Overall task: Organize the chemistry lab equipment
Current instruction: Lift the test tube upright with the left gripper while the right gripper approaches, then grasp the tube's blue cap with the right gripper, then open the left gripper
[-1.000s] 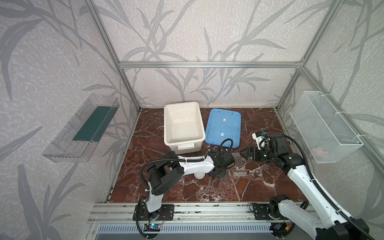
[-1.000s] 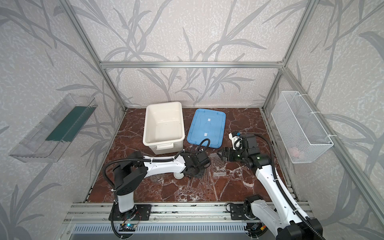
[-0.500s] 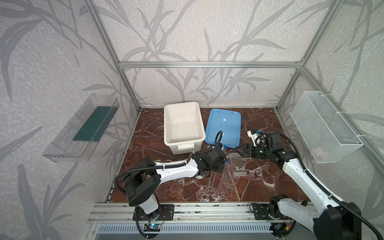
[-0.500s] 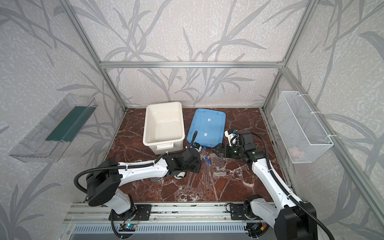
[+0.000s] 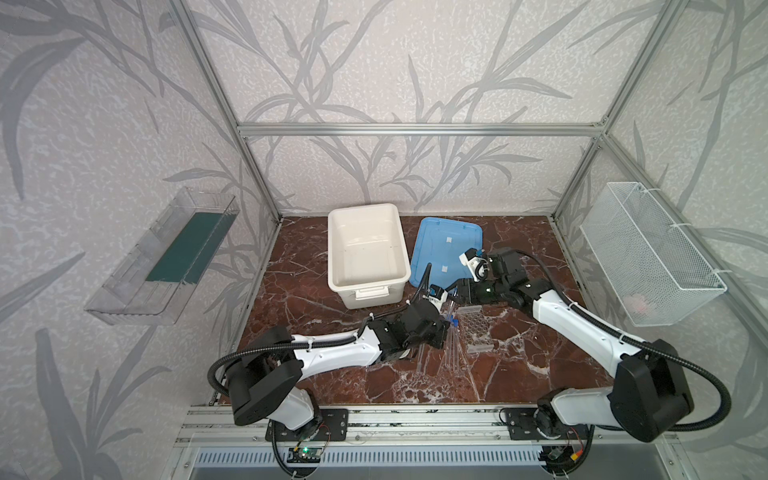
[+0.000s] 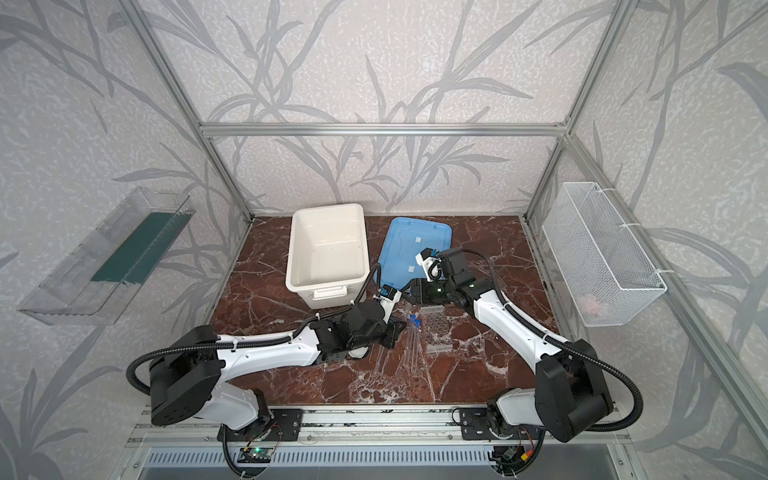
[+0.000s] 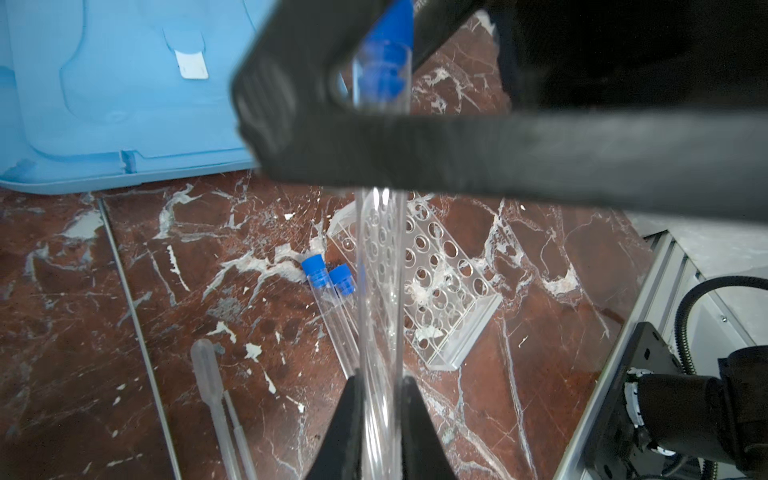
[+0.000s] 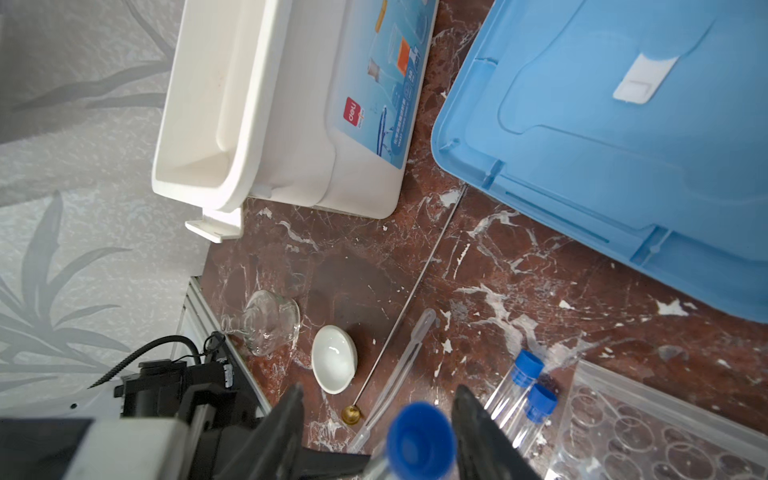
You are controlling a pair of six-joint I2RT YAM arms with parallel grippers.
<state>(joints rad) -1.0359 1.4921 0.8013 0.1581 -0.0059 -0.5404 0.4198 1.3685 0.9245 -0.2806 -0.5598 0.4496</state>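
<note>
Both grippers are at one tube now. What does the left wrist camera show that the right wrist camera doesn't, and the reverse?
Left wrist only: the left gripper shut on the held tube around its clear body.

Right wrist only: the flask, the white dish and the white box.

Both: the held tube's blue cap with the right gripper astride it, two capped tubes lying loose, the rack, the pipette, the thin rod and the blue lid.

Clear blue-capped tube (image 7: pixel 380 270) aloft beside rack (image 7: pixel 440 282)
</note>
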